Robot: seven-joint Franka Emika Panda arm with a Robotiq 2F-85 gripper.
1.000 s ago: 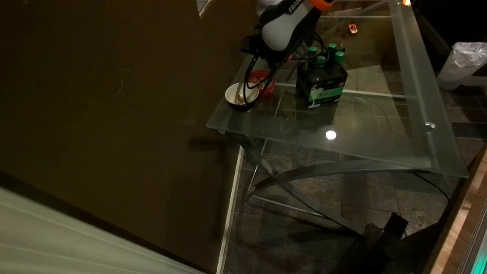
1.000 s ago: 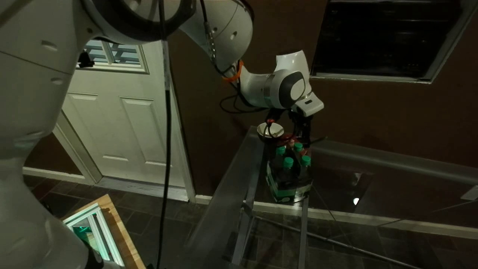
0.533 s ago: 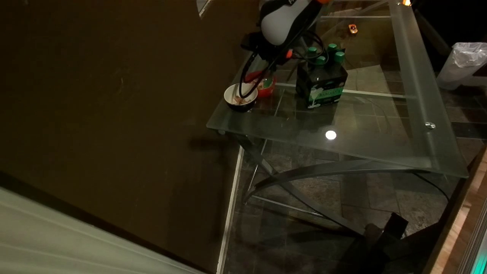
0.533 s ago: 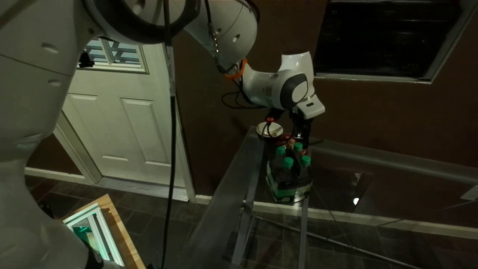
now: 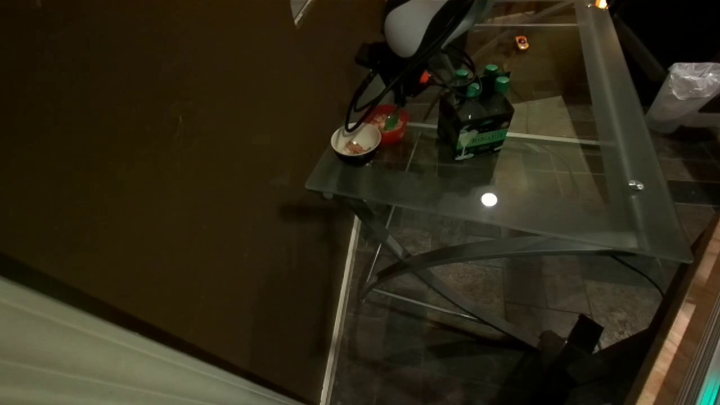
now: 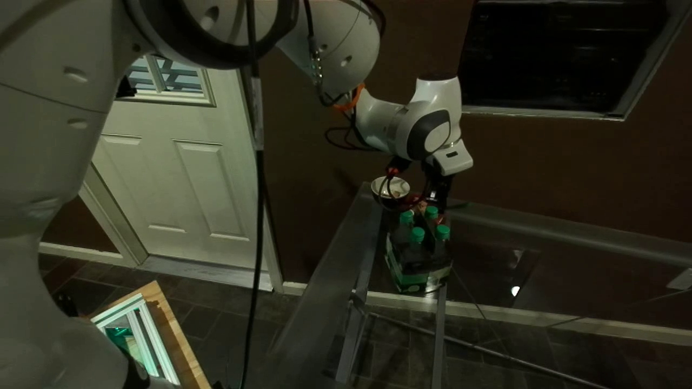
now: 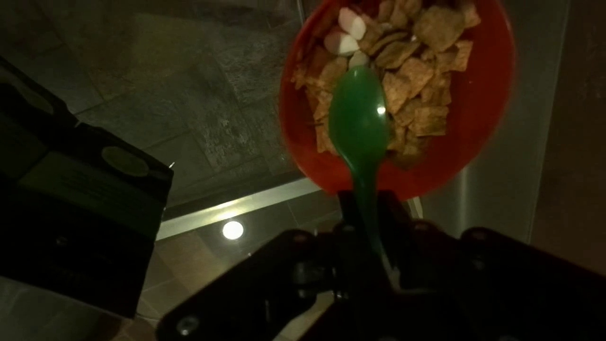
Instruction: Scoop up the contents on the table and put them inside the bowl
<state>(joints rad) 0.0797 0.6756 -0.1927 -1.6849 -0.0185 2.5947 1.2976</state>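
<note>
My gripper (image 7: 369, 203) is shut on the handle of a green spoon (image 7: 358, 113). The spoon head is over a red bowl (image 7: 483, 104) of brown cereal squares and a few white pieces. No food shows on the spoon; I cannot tell if its tip touches the cereal. In an exterior view, the spoon (image 5: 392, 121) shows over the red bowl (image 5: 398, 134). The white bowl (image 5: 355, 140), dark outside, stands right beside it with some brown pieces inside; it also shows in an exterior view (image 6: 391, 187). Both stand on the glass table (image 5: 619, 124).
A dark pack of green-capped bottles (image 5: 475, 129) stands close to the red bowl; it also shows in the wrist view (image 7: 80, 203). A small orange object (image 5: 522, 43) lies farther along the table. The wall (image 5: 236, 140) runs close beside the bowls. Cables hang from the wrist.
The arm has shifted slightly, and the wrist has moved a little up in an exterior view. The green spoon head has come into view over the red bowl. The hanging cable loop has swung. The bowls stand still.
</note>
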